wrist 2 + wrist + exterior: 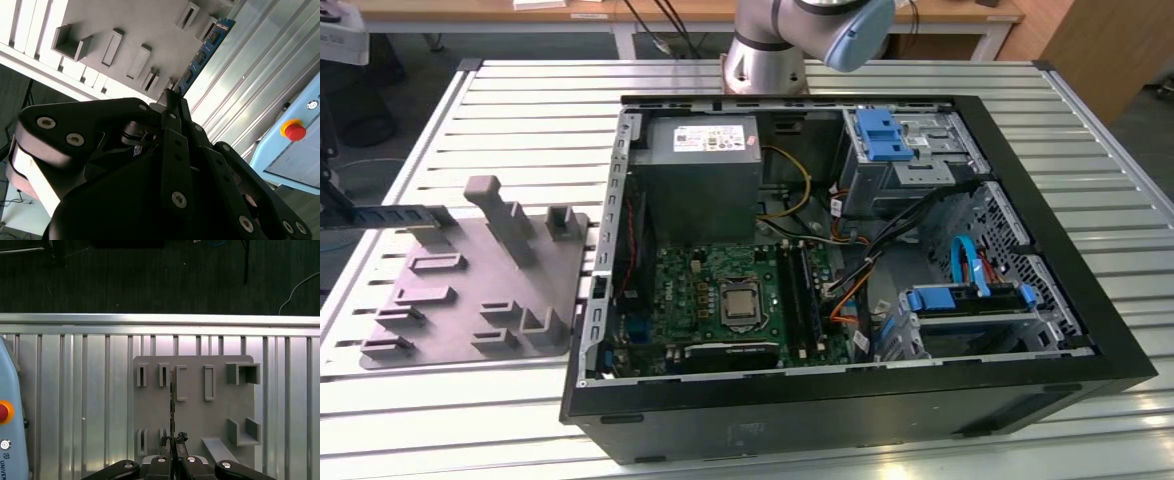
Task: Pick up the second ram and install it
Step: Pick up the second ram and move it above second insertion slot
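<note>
Gripper (174,442) closed narrow on one end of the second ram (172,400), seen edge-on in the first wrist view. In the second wrist view the fingers (176,145) pinch the strip's near end and the rest juts out, chips showing. It hangs over the grey tray (200,415), in line with the tray's slots, and looks lifted clear of them.

In the exterior view the strip (403,214) sits level above the tray (467,320), at about nine o'clock from the open computer case (854,400).

Progress, as I judge it: pickup done, install not begun. The strip is well apart from the green board (687,290). Its long black sockets (803,290) lie around three o'clock on it. Can't tell whether any is filled.
</note>
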You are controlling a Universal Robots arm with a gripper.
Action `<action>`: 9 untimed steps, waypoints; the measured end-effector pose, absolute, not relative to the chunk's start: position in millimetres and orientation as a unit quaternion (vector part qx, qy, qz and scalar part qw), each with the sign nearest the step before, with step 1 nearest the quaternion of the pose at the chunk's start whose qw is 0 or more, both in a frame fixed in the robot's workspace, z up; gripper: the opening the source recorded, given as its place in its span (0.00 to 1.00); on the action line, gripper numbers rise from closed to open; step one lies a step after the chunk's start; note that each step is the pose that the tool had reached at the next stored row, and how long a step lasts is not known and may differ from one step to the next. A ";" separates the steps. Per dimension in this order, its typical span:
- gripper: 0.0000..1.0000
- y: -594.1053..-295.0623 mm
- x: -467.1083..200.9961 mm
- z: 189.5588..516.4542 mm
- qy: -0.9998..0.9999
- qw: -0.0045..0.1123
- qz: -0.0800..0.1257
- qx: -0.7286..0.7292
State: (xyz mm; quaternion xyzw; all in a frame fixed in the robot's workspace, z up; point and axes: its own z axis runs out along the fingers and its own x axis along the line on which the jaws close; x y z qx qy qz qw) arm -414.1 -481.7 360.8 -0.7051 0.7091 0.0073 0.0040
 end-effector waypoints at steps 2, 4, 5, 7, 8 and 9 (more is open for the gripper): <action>0.14 -481.8 -414.1 362.6 0.709 0.004 0.007 -0.705; 0.14 -481.8 -414.1 365.8 0.709 0.004 0.007 -0.705; 0.14 -481.7 -414.1 366.9 0.709 0.004 0.007 -0.705; 0.14 -481.8 -414.1 369.0 0.709 0.004 0.007 -0.705; 0.14 -481.8 -414.1 369.9 0.709 0.004 0.007 -0.705; 0.14 -481.7 -414.1 371.0 0.709 0.004 0.007 -0.705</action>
